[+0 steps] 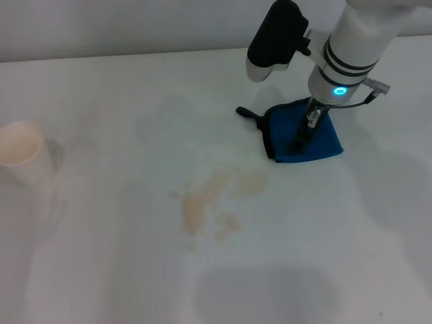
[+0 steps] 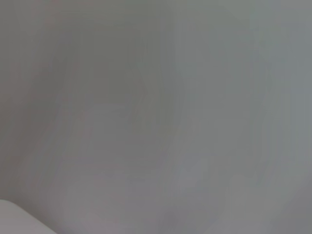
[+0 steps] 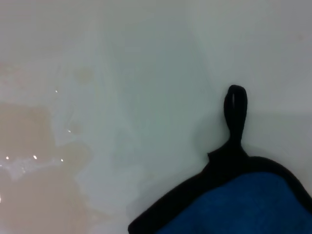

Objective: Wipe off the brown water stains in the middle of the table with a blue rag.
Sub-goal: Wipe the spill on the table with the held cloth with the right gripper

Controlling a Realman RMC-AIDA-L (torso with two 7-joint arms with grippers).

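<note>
The blue rag [image 1: 317, 138] lies flat on the white table [image 1: 101, 256], right of centre, with its black loop [image 1: 246, 113] pointing left. My right gripper [image 1: 300, 138] comes down from above onto the middle of the rag. The brown water stains [image 1: 216, 199] spread as pale tan blotches in the middle of the table, a short way to the front left of the rag. In the right wrist view, the rag [image 3: 253, 204] and its loop [image 3: 235, 105] show close up, with the stains [image 3: 29, 161] to the left of them. My left gripper is out of view.
A white paper cup [image 1: 23, 152] stands near the table's left edge. The left wrist view shows only a plain grey surface. The table's far edge runs behind the right arm.
</note>
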